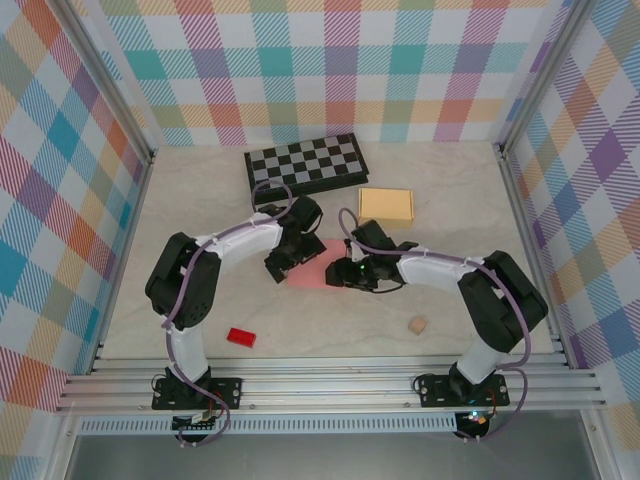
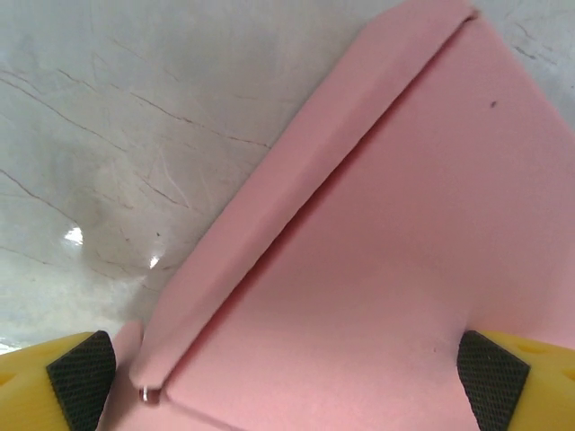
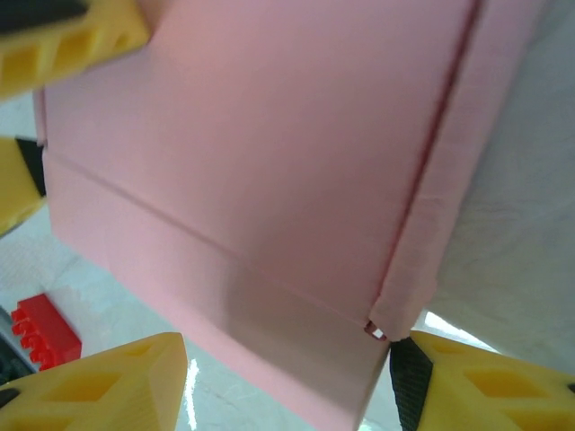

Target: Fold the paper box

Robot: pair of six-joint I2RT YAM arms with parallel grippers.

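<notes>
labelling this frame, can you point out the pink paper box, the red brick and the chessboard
pink paper box [image 2: 404, 269], left wrist view, middle of its flat panel
red brick [image 1: 241, 337], top external view, its centre
chessboard [image 1: 305, 162], top external view, middle of the board

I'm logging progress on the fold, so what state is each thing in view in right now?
pink paper box: mostly flat on the table, side flaps folded along their creases, not yet box-shaped.
left gripper: open, fingers either side of the pink sheet.
right gripper: open, at the box's corner.
chessboard: folded shut, lying flat.
tan box: closed, as far as it shows.
red brick: loose, untouched.
wooden block: loose, untouched.
</notes>
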